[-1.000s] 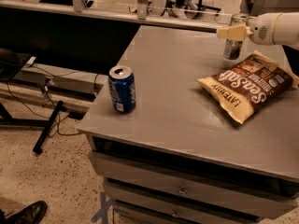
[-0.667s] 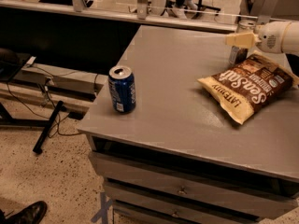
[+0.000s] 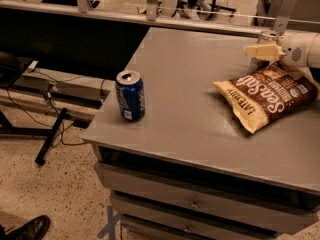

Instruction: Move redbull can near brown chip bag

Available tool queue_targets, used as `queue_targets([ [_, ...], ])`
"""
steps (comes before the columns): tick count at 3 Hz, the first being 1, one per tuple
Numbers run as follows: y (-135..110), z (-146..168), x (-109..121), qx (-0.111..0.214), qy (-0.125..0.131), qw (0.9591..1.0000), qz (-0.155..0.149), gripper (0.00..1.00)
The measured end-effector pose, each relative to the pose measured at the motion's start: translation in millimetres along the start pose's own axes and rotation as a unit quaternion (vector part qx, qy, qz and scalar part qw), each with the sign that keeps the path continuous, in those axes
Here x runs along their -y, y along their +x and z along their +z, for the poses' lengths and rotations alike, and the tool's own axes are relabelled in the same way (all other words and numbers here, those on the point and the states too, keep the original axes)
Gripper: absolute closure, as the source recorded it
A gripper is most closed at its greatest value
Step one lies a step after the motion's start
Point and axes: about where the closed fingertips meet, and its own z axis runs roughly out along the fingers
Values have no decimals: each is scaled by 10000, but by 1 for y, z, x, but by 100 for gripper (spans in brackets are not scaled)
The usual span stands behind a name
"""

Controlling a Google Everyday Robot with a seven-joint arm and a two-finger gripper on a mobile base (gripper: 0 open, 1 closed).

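Gripper (image 3: 260, 51) opening at redbull can (image 3: 268, 35), just behind brown chip bag (image 3: 270, 96), blue soda can (image 3: 130, 96) well apart near table's (image 3: 190, 119) left edge

A blue soda can (image 3: 130, 95) stands upright near the grey table's (image 3: 190, 84) front left corner.

The matt cream plastic pincer (image 3: 263, 51) hangs at the far edge of the brown chip bag (image 3: 270, 96), whose crinkled film looks faintly glossy. Beside it, the redbull can (image 3: 268, 35) is dull metal. The table (image 3: 190, 84) is smooth matt grey.
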Motion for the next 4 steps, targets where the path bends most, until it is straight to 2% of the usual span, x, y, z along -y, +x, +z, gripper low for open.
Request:
queue_targets([
  [1,8,6,-6,27,-77,10000,57,51],
  [2,6,6,-7,29,-82,9999,60,28],
  [3,6,1,-7,31,-94,9999,31,0],
  [4,13,-14,-6,38,-134,9999,-62,0],
])
